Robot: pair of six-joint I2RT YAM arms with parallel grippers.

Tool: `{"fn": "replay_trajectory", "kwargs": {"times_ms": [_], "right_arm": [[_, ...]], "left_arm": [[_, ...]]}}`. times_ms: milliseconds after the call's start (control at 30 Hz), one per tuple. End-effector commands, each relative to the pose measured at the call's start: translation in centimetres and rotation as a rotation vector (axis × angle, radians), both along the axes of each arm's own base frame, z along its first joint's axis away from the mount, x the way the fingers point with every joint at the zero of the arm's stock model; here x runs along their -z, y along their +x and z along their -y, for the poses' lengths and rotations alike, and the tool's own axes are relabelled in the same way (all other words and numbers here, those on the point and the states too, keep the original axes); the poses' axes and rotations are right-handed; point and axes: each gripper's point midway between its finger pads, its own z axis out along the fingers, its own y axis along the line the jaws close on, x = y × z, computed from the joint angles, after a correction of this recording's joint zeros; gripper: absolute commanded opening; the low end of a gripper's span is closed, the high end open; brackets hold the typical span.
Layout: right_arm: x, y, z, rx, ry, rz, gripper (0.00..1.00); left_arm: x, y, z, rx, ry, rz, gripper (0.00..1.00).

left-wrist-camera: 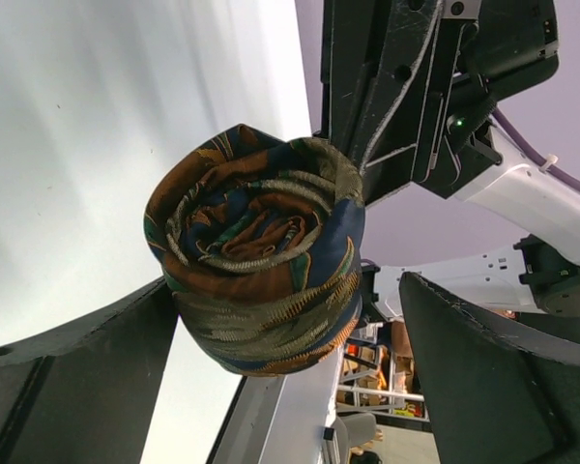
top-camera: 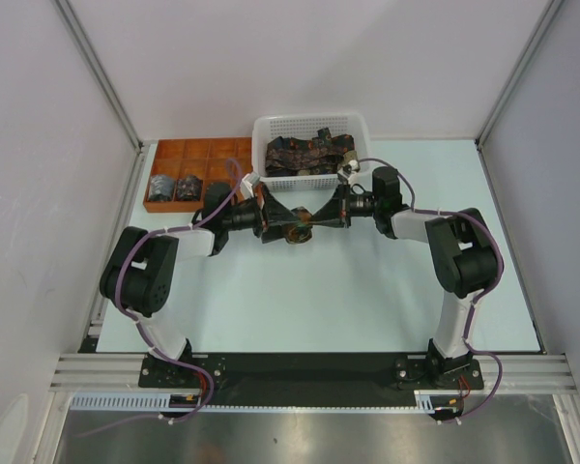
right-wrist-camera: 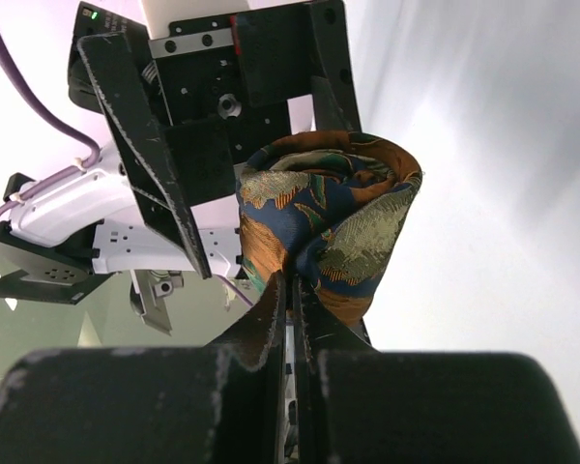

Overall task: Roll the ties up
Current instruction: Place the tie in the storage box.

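Note:
A rolled tie (top-camera: pixel 295 232), dark blue and brown with gold and green motifs, hangs above the table between my two grippers. My right gripper (right-wrist-camera: pixel 292 307) is shut on the roll's outer layer (right-wrist-camera: pixel 329 222) and holds it up. My left gripper (left-wrist-camera: pixel 285 387) is open, with its fingers (left-wrist-camera: pixel 77 377) spread wide on either side of the roll (left-wrist-camera: pixel 256 256); the roll lies close against the left finger. In the top view the left gripper (top-camera: pixel 271 217) and right gripper (top-camera: pixel 324 215) face each other. Several unrolled ties (top-camera: pixel 304 153) lie in the white basket.
The white mesh basket (top-camera: pixel 261 130) stands at the back centre. The orange-brown compartment tray (top-camera: pixel 198 150) sits at the back left, with two rolled ties (top-camera: pixel 162 186) (top-camera: pixel 188 186) in its front compartments. Side walls close in the table on left and right.

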Motion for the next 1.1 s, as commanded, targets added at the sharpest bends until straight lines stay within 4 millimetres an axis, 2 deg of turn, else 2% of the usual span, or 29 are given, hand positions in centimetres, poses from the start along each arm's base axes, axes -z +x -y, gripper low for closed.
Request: {"fn": "replay_trajectory", "kwargs": {"times_ms": [0,233,367,600,1067], "right_arm": [[-3.1,0.4,-1.1,-0.01,0.051,0.098,0.0],[-3.5,0.4,-1.1,-0.005,0.059,0.102,0.0],[-3.2,0.3,-1.0,-0.005,0.055,0.095,0.0],[-2.6,0.5,-1.3,0.001,0.053,0.091,0.0],[-3.2,0.8,-1.7,0.008,0.077,0.105,0.0]], "left_arm": [[-0.6,-0.6,0.5,0.045,-0.016,0.009,1.0],[-0.3,-0.8,0.2,0.036,-0.01,-0.006,0.99],[-1.9,-0.6,0.4,0.042,-0.065,0.042,0.99],[-3.5,-0.5,0.6,0.052,-0.116,0.07,0.98],[-2.4,-0.6,1.0,0.064,-0.09,0.028,0.97]]}}
